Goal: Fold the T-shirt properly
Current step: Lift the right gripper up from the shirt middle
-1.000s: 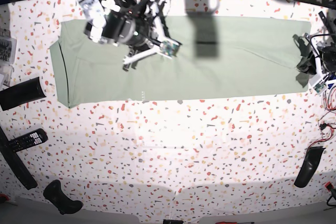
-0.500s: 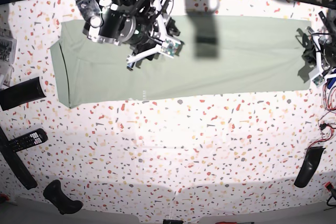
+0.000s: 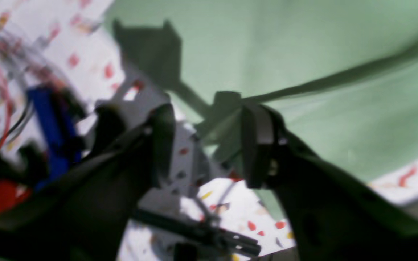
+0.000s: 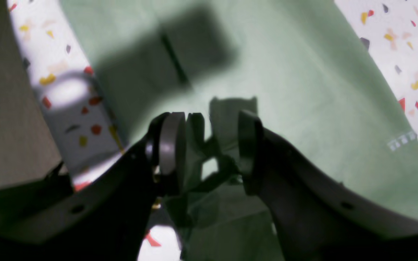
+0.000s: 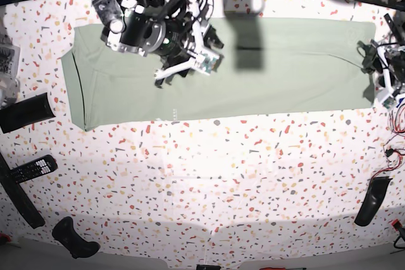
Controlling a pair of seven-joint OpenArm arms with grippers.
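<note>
Fingers [image 3: 256, 141] of my left gripper [image 3: 203, 145] stand apart at the T-shirt's [image 5: 285, 67] hem end, holding nothing. My right gripper [image 4: 209, 152] hovers over the T-shirt's collar half, jaws likewise parted and empty. T-shirt lies in a long flat band along the far side of the speckled table [image 5: 221, 188].

Table front [image 5: 209, 181] lies open; a remote [image 5: 33, 169] crowds its left edge.
</note>
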